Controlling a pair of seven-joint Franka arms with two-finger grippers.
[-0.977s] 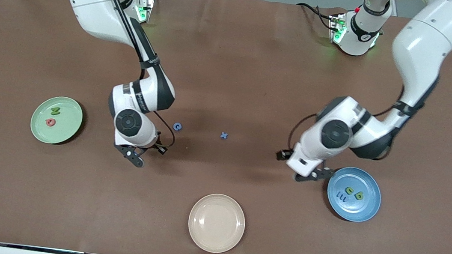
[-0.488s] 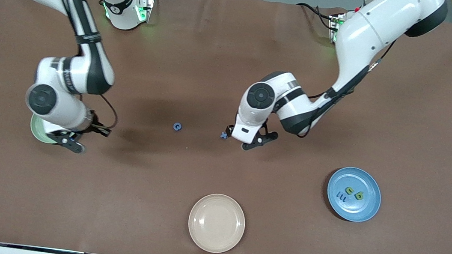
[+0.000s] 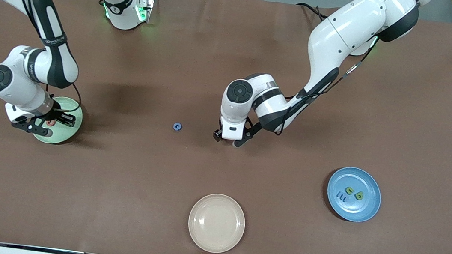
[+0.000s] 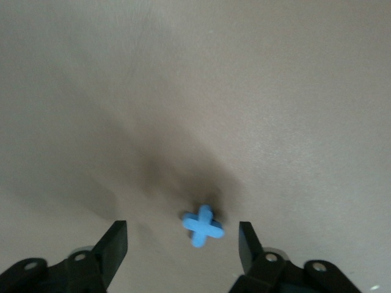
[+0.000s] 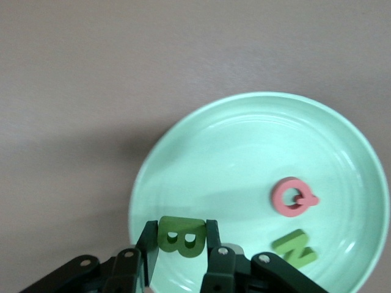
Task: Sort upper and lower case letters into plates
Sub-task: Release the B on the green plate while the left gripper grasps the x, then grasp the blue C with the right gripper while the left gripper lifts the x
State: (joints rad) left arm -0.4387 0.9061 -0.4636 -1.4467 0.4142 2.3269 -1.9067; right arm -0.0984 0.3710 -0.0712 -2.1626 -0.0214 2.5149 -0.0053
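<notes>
My right gripper (image 3: 36, 126) hangs over the edge of the pale mint green plate (image 3: 71, 118) at the right arm's end of the table. It is shut on a green B (image 5: 181, 237). A pink Q (image 5: 294, 196) and a green N (image 5: 294, 248) lie in that plate (image 5: 232, 146). My left gripper (image 3: 226, 139) is low over the table's middle, open, with a blue x (image 4: 203, 225) on the table between its fingers (image 4: 116, 241). A blue C (image 3: 177, 126) lies beside it. The blue plate (image 3: 364, 209) holds two green letters (image 3: 349, 190) and a blue E (image 3: 341, 197).
A cream-beige plate (image 3: 216, 223) sits empty near the table's front-camera edge, in the middle. The brown table mat (image 3: 234, 59) is bare between the arms' bases and the letters.
My right gripper has swung from the table's middle to over the mint green plate. My left gripper has moved from beside the blue plate to over the blue x and lowered.
</notes>
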